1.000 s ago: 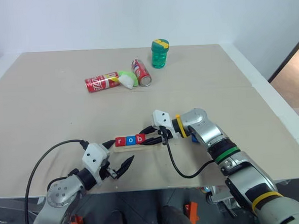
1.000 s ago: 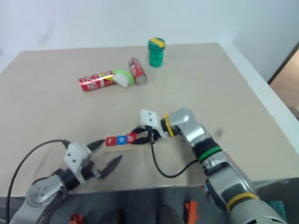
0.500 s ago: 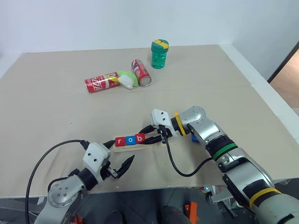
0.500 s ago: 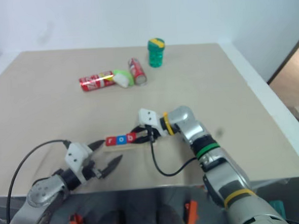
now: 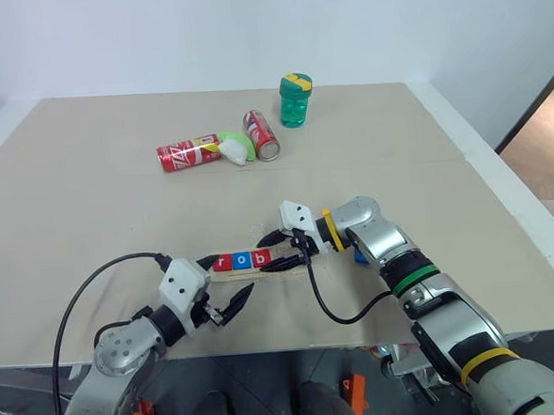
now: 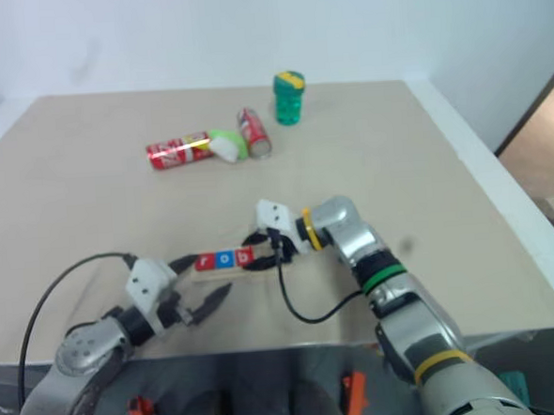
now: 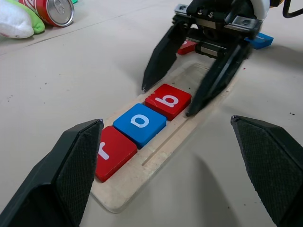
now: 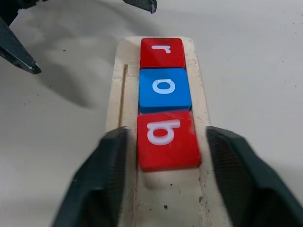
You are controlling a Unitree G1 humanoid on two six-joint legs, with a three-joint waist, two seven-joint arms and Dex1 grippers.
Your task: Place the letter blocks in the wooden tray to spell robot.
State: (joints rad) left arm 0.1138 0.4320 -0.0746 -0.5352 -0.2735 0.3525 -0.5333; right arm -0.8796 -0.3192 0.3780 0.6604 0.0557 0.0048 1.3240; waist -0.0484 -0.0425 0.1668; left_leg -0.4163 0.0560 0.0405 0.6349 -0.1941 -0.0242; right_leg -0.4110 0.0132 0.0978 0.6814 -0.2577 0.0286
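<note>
Three letter blocks [image 7: 140, 124], r, o, b, lie in the wooden tray [image 7: 163, 151]

Red r [image 7: 112, 152], blue o [image 7: 140, 124], red b [image 7: 168, 100] lie flat in the wooden tray [image 7: 156, 158]

We count three letter blocks [image 7: 139, 122] in the wooden tray [image 7: 163, 153], with two more to the right of it. Beyond the tray lie two red soda cans [image 5: 188, 154] and one green bottle [image 5: 296, 99].

Left gripper [image 7: 191, 101] [image 5: 227, 288] spread wide, right one half open
</note>
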